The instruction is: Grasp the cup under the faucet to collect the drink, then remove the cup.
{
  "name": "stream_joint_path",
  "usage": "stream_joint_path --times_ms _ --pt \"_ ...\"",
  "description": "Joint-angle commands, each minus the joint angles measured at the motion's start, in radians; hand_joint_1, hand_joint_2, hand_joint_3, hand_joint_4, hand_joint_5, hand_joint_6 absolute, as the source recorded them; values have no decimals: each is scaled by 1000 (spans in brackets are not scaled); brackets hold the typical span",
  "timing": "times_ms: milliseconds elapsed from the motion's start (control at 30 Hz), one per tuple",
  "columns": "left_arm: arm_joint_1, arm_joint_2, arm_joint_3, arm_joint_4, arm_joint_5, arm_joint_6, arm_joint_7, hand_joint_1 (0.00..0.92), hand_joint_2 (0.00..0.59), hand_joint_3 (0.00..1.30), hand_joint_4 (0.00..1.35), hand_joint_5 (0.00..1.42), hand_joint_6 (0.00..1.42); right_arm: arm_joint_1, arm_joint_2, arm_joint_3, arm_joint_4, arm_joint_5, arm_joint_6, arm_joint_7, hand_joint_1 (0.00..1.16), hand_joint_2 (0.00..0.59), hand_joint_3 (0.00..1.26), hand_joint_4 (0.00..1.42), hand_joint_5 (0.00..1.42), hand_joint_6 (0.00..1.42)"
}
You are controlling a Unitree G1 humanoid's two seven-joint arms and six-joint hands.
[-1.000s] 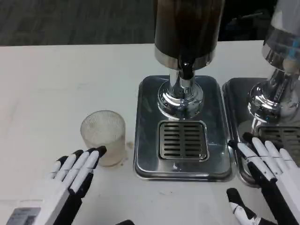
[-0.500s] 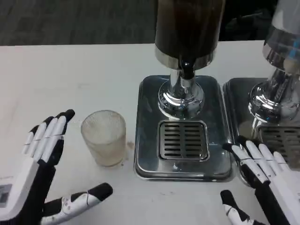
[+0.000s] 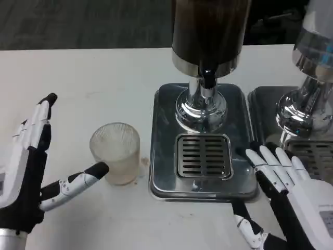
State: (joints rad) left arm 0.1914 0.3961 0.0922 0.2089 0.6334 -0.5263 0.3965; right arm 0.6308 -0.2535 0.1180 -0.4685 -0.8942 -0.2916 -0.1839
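Observation:
A clear ribbed cup (image 3: 115, 152) stands upright on the white table, just left of the steel drip tray (image 3: 166, 109). It looks empty. The dark drink dispenser (image 3: 209, 31) rises over the tray, its black faucet (image 3: 207, 79) above the slotted grate (image 3: 204, 155). My left hand (image 3: 31, 166) is open at the left of the cup, fingers raised and spread, thumb tip almost at the cup's base. My right hand (image 3: 291, 187) is open too, fingers spread over the tray's right front corner.
A second dispenser (image 3: 312, 62) with its own steel tray (image 3: 260, 104) stands at the right edge, close behind my right hand. The table's far edge runs along the top of the picture, with dark floor beyond.
My left hand has drawn left, from fingertips at the cup to thumb beside its base. My right hand has crept left toward the tray. The cup has stayed put.

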Motion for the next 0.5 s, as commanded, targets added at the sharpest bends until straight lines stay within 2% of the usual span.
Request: stream_joint_path --times_ms 33,400,500 --pt "-71 34 -31 116 -11 -30 17 94 0 0 0 83 91 -12 10 14 17 -12 11 -30 484 506 132 61 14 0" --pt "-187 100 -108 300 -17 -63 -12 148 2 0 0 145 152 -30 16 53 33 -23 6 -72 486 506 168 92 38 0" --pt "-217 113 -128 346 -18 -64 -14 197 8 0 0 172 178 -39 10 61 40 -18 4 -75 486 506 186 104 46 9"
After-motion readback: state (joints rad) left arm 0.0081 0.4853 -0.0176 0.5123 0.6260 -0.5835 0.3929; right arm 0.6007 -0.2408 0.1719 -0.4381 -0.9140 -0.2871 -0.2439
